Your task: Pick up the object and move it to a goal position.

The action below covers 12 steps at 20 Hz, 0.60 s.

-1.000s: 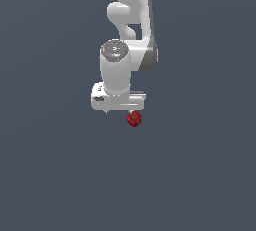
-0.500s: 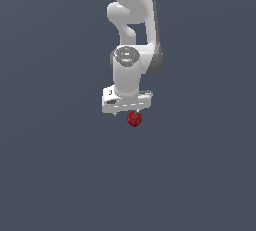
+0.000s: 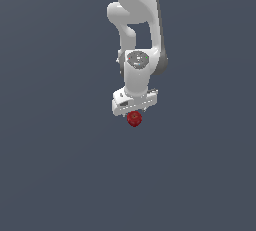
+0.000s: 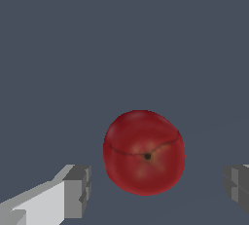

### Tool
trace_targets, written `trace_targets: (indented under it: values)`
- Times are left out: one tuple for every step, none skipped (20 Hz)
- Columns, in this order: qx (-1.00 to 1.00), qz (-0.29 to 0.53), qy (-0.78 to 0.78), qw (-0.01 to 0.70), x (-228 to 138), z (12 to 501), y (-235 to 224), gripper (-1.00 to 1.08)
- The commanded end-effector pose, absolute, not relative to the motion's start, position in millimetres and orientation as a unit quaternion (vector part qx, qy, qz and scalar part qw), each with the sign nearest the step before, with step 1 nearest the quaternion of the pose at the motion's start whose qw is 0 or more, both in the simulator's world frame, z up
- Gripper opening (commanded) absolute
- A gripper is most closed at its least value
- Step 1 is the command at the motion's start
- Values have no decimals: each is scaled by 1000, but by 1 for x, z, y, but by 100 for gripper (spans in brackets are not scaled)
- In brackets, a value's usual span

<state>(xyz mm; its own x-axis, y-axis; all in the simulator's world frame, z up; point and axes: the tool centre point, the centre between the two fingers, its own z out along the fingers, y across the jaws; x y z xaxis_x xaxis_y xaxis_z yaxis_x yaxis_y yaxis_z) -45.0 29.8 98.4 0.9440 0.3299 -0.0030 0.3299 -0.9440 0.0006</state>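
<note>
Dark-red and glossy, the object (image 4: pixel 144 152) fills the middle of the wrist view, a roundish fruit-like ball with a small dark dimple and a thin crease across its skin. It lies between the two grey fingertips (image 4: pixel 78 191) of the gripper (image 4: pixel 158 190), with a clear gap of slate-grey worktop (image 4: pixel 121 39) showing on either side, so the jaws stand wide open and grip nothing. Whether the ball rests on the worktop or sits slightly off it is hard to judge from this angle, though it appears to lie on the surface. In the exterior view the gripper (image 3: pixel 134 111) hangs from the white Panda arm (image 3: pixel 137 30) with its white bar slightly tilted, and the object (image 3: pixel 134 119) shows just below the bar, near its middle and far narrower than it. The fingers themselves are hidden or too small to make out there. Beyond, the arm rises out of the upper edge of that view over the plain worktop (image 3: pixel 55 165).
</note>
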Motion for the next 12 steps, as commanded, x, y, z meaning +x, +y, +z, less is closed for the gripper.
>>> trace_targets:
  values:
    - [985, 0, 175, 0, -47, 96, 33, 100]
    - [984, 0, 176, 0, -47, 96, 33, 100]
    - [985, -1, 173, 0, -46, 97, 32, 100]
    - [985, -1, 173, 0, -46, 96, 32, 100]
    - [985, -1, 173, 0, -46, 95, 32, 100]
    - [985, -1, 173, 0, -46, 94, 32, 100]
    - [985, -1, 173, 0, -47, 91, 32, 100]
    - [985, -1, 173, 0, -47, 88, 32, 100]
    - [985, -1, 174, 0, -47, 85, 32, 100]
    - [985, -1, 174, 0, -47, 80, 32, 100]
    - [985, 0, 174, 0, -47, 75, 32, 100]
    - [985, 0, 174, 0, -48, 70, 33, 100]
